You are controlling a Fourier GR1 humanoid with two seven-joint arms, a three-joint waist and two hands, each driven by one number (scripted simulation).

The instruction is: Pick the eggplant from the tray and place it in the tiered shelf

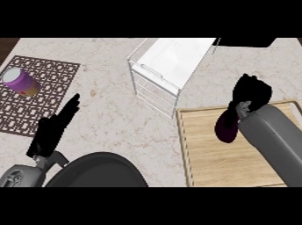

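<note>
- Right hand [252,93] is over the far edge of the wooden tray [212,158], fingers curled round the top end of the eggplant [227,126].
- Eggplant: dark purple, hangs down from the hand over the tray's boards, towards the tray's left half. Whether its low end touches the wood, cannot tell.
- Grey right forearm runs back from the hand across the tray's right side to the near edge of the counter [115,114].
- White wire tiered shelf [163,72] stands at the far middle of the counter, just beyond the tray's far left corner; top tier is a plain white panel.
- Left hand [55,127] near the counter's front left, fingers straight and together, pointing away, holding nothing.
- Brown lattice mat [40,94] on the far left of the counter; a purple can [20,82] stands upright on the mat's far left part.
- Dark rounded shape [98,171] at the near edge, beside the left forearm.
</note>
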